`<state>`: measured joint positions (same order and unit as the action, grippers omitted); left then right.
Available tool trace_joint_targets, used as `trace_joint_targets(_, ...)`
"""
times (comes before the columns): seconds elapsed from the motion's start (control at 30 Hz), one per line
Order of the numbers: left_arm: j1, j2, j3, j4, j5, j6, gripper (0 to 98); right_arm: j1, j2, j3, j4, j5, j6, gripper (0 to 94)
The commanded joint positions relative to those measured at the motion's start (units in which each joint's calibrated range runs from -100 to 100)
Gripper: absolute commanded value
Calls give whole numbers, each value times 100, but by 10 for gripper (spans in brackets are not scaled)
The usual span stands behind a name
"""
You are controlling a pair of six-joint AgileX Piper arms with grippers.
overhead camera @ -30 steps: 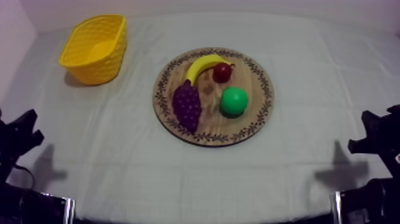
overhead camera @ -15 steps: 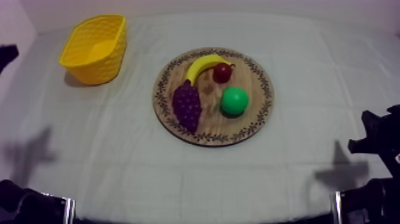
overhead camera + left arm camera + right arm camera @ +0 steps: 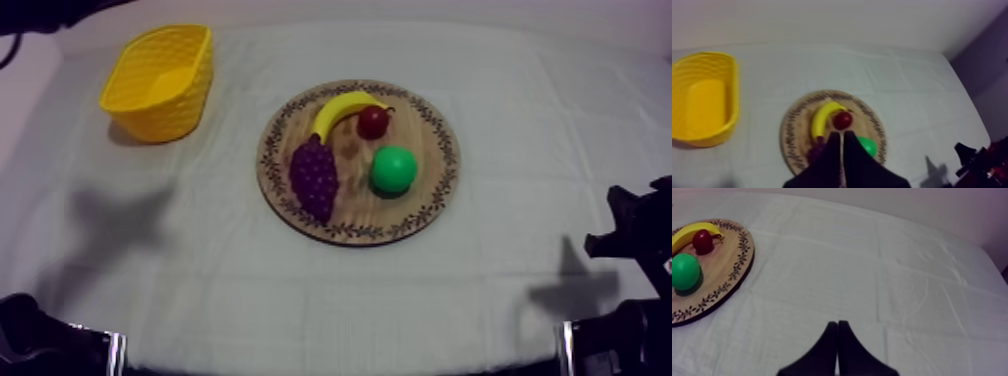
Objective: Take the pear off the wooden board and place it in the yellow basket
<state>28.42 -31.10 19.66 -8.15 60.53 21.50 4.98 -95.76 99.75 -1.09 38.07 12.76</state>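
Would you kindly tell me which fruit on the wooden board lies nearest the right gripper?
The green pear; the small red fruit, banana and grapes all lie farther from the right gripper.

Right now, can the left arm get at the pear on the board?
Probably yes. The left gripper hangs high up to the left of the board, pointing toward it. The pear lies apart from the grapes and the small red fruit, with nothing over it. The gripper is shut, so it must open first.
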Motion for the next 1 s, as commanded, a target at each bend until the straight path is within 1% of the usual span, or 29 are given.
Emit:
trace_joint_targets(0.0,566,496,-143,-8,-22,172,1,0,1,3,-1,-1,1,3)
trace_joint_targets(0.07,733,778,-228,11,-57,279,1,0,1,3,-1,-1,1,3)
trace_joint_targets(0.17,925,1209,-297,95,-115,411,1,0,1,3,-1,-1,1,3)
trace_joint_targets(0.3,1106,1771,-206,205,-360,496,1,0,1,3,-1,-1,1,3)
trace_joint_targets(0.4,1159,2116,9,324,-646,487,1,0,1,3,-1,-1,1,3)
trace_joint_targets(0.53,1195,2433,234,432,-850,499,1,0,1,3,-1,-1,1,3)
trace_joint_targets(0.63,1203,2564,343,470,-916,505,2,0,1,3,-1,-1,1,3)
trace_joint_targets(0.73,1206,2611,441,468,-970,556,42,0,1,3,-1,-1,1,3)
trace_joint_targets(0.77,1206,2617,475,464,-1010,574,72,0,1,3,-1,-1,1,3)
trace_joint_targets(0.8,1207,2622,506,457,-1048,604,127,0,1,3,-1,-1,1,3)
trace_joint_targets(0.97,1261,2662,542,370,-1165,702,596,0,1,3,-1,-1,1,3)
